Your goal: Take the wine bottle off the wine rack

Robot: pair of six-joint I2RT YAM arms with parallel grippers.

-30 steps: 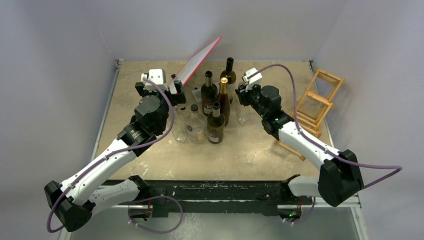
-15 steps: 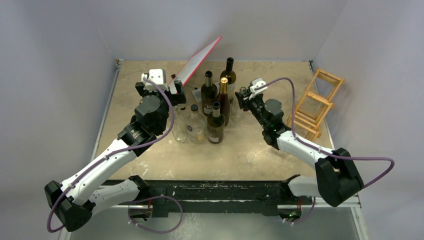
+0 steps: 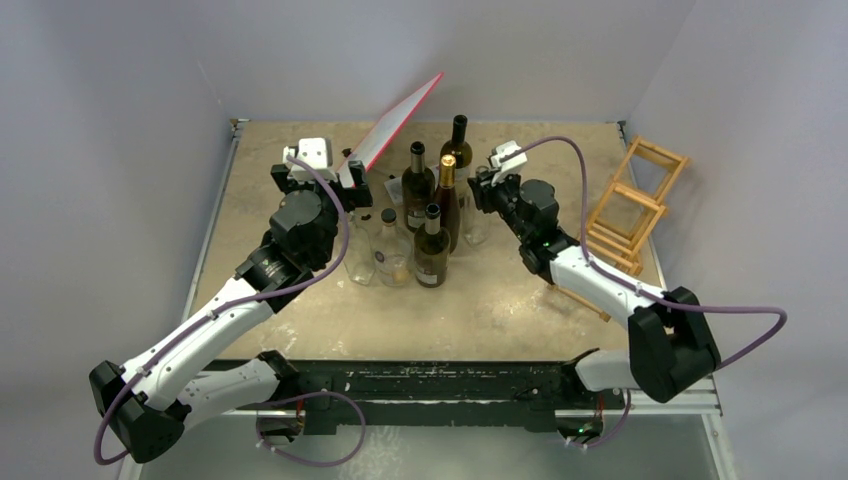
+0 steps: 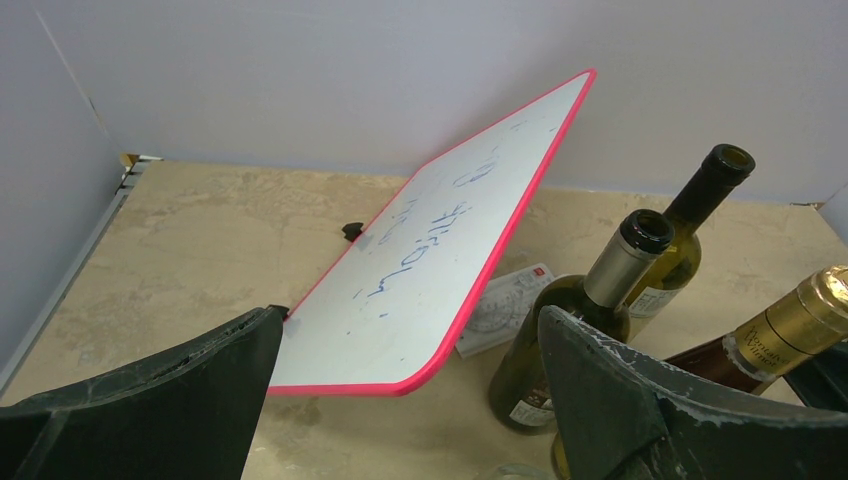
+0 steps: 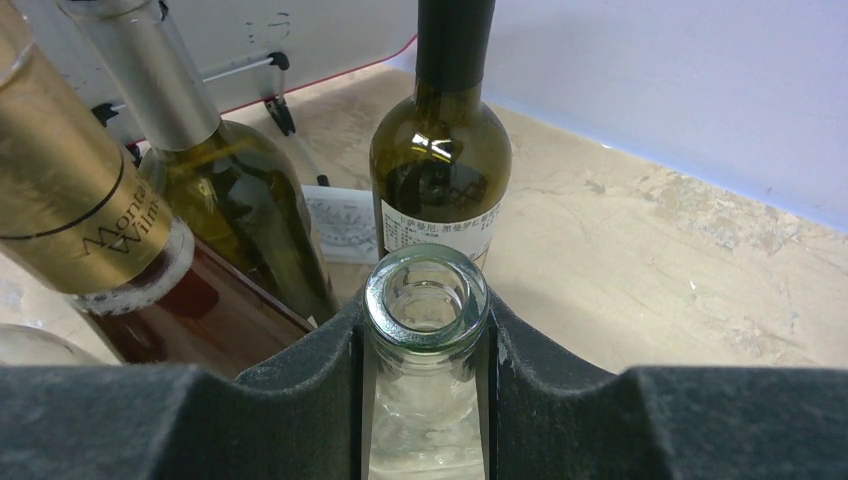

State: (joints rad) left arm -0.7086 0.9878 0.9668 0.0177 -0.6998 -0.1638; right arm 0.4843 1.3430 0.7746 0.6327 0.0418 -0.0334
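My right gripper (image 5: 425, 330) is shut on the neck of a clear glass wine bottle (image 5: 425, 420), which stands upright with its open mouth toward the camera. From above, that gripper (image 3: 487, 190) sits at the right side of a cluster of bottles, with the clear bottle (image 3: 474, 228) below it. The wine rack (image 3: 630, 205), a light-brown wooden lattice, leans at the table's right edge with no bottle in its visible cells. My left gripper (image 4: 410, 318) is open and holds nothing, hovering in front of the red-edged whiteboard (image 4: 440, 260).
Several other bottles stand mid-table: a dark green one (image 3: 457, 150), a gold-foil one (image 3: 447, 195), a brown one (image 3: 432, 250) and a clear one (image 3: 392, 250). The whiteboard (image 3: 395, 125) leans at the back. A paper card (image 4: 505, 305) lies on the table.
My right gripper, still shut on the clear bottle, has barely moved. The left arm has not moved.
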